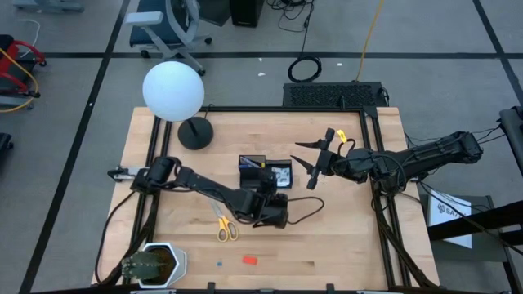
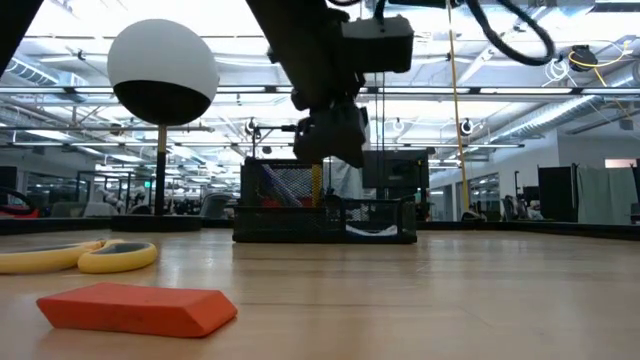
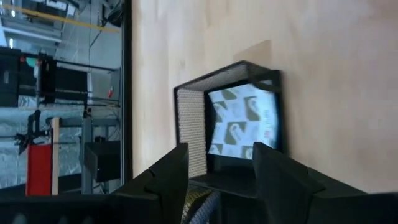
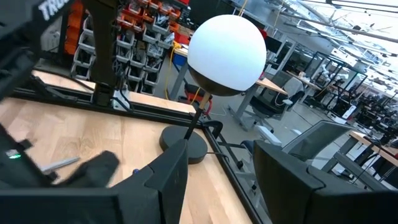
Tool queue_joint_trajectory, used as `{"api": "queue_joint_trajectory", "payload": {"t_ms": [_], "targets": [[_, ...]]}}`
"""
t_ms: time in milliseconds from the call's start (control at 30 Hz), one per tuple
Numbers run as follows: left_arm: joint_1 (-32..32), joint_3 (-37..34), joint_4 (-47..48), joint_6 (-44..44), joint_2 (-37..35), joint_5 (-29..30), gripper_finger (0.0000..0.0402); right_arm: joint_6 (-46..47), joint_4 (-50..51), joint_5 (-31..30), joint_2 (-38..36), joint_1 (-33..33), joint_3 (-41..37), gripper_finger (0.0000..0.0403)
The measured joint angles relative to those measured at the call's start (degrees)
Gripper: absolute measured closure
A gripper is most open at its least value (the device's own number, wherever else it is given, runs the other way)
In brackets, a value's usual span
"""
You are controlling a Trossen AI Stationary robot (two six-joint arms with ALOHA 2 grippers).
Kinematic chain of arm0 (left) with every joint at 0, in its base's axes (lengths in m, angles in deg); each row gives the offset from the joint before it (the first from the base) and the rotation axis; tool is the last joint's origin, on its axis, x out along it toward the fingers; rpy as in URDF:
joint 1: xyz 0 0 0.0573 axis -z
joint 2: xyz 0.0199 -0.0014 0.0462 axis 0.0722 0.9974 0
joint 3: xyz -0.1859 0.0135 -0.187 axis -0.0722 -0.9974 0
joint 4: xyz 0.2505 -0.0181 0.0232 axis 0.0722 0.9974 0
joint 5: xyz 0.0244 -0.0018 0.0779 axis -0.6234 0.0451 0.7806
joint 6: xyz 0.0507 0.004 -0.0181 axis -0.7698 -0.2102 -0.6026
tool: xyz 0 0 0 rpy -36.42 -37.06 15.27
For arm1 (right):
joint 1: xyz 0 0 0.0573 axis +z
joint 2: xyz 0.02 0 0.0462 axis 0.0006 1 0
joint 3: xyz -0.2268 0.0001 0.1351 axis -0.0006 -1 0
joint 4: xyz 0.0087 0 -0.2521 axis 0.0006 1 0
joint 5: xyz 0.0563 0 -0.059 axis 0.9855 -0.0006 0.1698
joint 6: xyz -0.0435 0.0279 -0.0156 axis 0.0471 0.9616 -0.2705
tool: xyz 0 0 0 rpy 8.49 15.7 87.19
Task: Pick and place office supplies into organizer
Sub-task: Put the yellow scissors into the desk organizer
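**Left gripper over the organizer, right gripper parted beside it**

The black organizer (image 1: 265, 171) sits near the middle of the desk (image 1: 343, 245). One compartment holds a patterned note pad (image 3: 242, 121); pens (image 2: 275, 185) stand in another.

The left gripper (image 1: 263, 181) hangs just above the organizer's 6 o'clock edge. Its fingers (image 3: 168, 174) are spread with a clear gap between them and nothing in it; the left wrist view looks past them into the compartment with the pad.

The right gripper (image 1: 315, 163) is just off the organizer at 3 o'clock, raised above the desk. Its fingers (image 4: 171, 168) are spread too, with nothing between them.

The yellow-handled scissors (image 1: 224, 227) lie flat on the desk at 7 o'clock from the organizer, close to the left arm. The red eraser (image 1: 250, 260) lies farther out at 6 o'clock, near the desk's front edge. A white globe lamp (image 1: 173, 91) on a round black base (image 1: 196, 133) stands at 10 o'clock.
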State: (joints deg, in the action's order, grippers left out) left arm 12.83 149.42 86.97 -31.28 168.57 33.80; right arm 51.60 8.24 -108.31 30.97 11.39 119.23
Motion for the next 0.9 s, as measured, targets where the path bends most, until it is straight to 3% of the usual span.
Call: {"api": "queue_joint_trajectory", "payload": {"t_ms": [300, 900], "targets": [[2.86, 0.02, 2.27, 1.37, -2.42, 0.15, 0.0217, -0.02, 0.14, 0.0, 0.0, 0.01, 0.0, 0.0232], [8.39, 0.0, 13.96, 10.01, -9.58, -5.46, 0.0217, -0.09, 0.43, 0.0, 0.0, 0.02, 0.02, 0.0232]]}}
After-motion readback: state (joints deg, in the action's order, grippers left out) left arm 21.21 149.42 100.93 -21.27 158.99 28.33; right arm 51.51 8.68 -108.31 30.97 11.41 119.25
